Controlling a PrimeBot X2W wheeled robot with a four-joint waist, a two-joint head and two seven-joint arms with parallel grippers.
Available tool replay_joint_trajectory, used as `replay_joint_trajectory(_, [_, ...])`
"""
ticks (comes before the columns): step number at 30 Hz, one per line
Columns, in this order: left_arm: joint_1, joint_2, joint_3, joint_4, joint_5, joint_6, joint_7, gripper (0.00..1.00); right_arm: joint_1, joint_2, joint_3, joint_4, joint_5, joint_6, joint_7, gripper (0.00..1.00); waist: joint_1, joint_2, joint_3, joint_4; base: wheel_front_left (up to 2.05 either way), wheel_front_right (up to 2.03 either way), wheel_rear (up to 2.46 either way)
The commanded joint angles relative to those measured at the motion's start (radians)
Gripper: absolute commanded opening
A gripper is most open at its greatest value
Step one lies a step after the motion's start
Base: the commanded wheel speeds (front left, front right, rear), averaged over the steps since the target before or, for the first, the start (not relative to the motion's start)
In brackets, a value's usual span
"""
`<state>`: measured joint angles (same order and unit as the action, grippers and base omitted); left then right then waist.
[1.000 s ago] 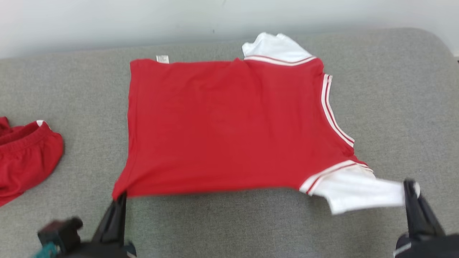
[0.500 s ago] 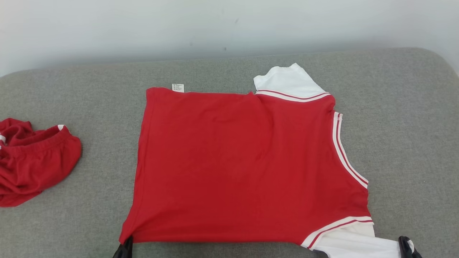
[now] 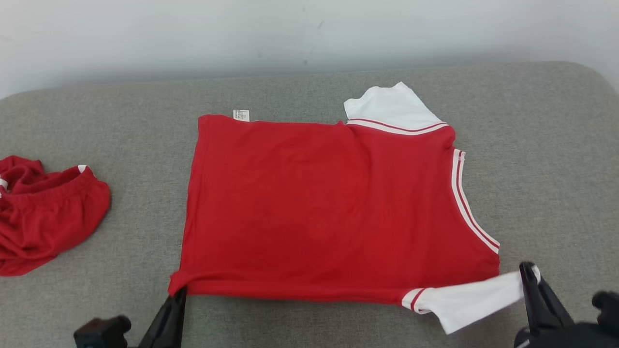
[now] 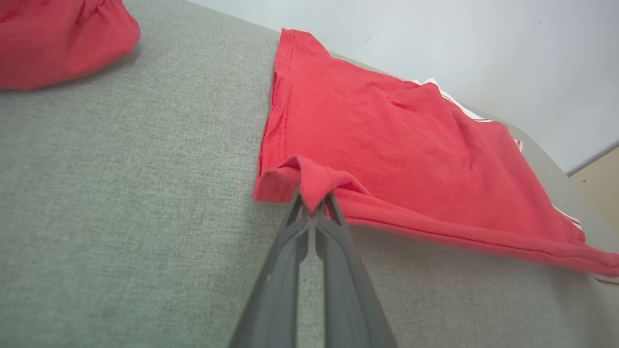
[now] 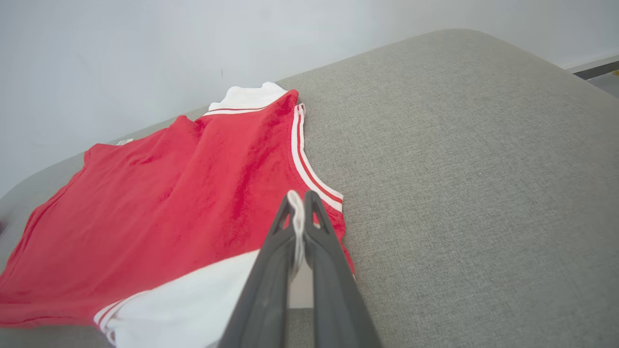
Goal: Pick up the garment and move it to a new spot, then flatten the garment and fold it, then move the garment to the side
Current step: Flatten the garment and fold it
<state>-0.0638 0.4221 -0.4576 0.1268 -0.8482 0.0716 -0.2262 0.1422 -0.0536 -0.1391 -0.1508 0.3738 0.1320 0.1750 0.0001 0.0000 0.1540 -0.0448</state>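
Note:
The garment, a red jersey T-shirt with white sleeves and red-and-white stripe trim, lies spread on the grey cushion, plain red side up, a small white tag at its far left corner. My left gripper is shut on the near left hem corner, which bunches up between the fingers. My right gripper is shut on the end of the near white sleeve, pulled out to the right; the white edge is pinched between the fingertips. The other white sleeve lies flat at the far side.
A crumpled red piece of clothing lies at the left edge of the grey cushion. A pale wall runs right behind the cushion. The cushion's rounded corner is at the far right.
The camera view shifted between frames. The near edge of the garment has risen and come slightly inward, and both grippers now stand higher in view, still holding the hem corner and the sleeve.

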Motion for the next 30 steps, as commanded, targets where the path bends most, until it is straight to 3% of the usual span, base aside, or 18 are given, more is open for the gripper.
replay_joint_trajectory(1, [-0.025, 0.007, -0.002, -0.01, 0.013, 0.006, 0.009, 0.0, -0.034, -0.014, 0.005, 0.013, -0.009, -0.003, 0.004, 0.0, -0.0001, 0.0, 0.003, 0.003, 0.0, 0.0, 0.0])
replay_joint_trajectory(13, [-0.232, 0.005, -0.03, 0.074, 0.036, -0.019, 0.107, 0.0, -0.359, -0.031, 0.041, 0.267, -0.016, -0.003, 0.021, 0.0, -0.0001, 0.0, 0.061, -0.018, 0.0, 0.0, 0.0])
replay_joint_trajectory(22, [-0.346, -0.002, -0.041, 0.204, 0.05, -0.053, 0.122, 0.0, -0.576, -0.038, 0.069, 0.527, -0.046, -0.003, -0.06, 0.0, -0.0001, 0.0, 0.096, -0.031, 0.0, 0.0, 0.0])
replay_joint_trajectory(23, [-0.353, -0.002, -0.041, 0.216, 0.054, -0.055, 0.117, 0.15, -0.59, -0.042, 0.076, 0.545, -0.053, -0.003, -0.074, 0.47, -0.0001, 0.0, 0.096, -0.031, 0.0, 0.0, 0.0])
replay_joint_trajectory(24, [-0.353, -0.002, -0.041, 0.216, 0.054, -0.055, 0.117, 0.15, -0.59, -0.042, 0.076, 0.545, -0.053, -0.003, -0.074, 0.47, -0.0001, 0.0, 0.096, -0.031, 0.0, 0.0, 0.0])
replay_joint_trajectory(25, [-0.359, -0.003, -0.044, 0.226, 0.063, -0.055, 0.107, 0.44, -0.598, -0.042, 0.077, 0.565, -0.051, -0.003, -0.087, 1.0, -0.0001, 0.0, 0.095, -0.031, 0.0, 0.0, 0.0])
replay_joint_trajectory(26, [-0.362, -0.006, -0.045, 0.238, 0.065, -0.055, 0.1, 1.0, -0.603, -0.042, 0.078, 0.581, -0.051, -0.003, -0.101, 1.0, -0.0001, 0.0, 0.092, -0.03, 0.0, 0.0, 0.0])
replay_joint_trajectory(30, [-0.343, -0.023, -0.028, 0.263, 0.059, -0.056, 0.038, 1.0, -0.587, -0.063, 0.083, 0.62, -0.04, -0.003, -0.151, 1.0, -0.0001, 0.0, 0.071, -0.025, 0.0, 0.0, 0.0])
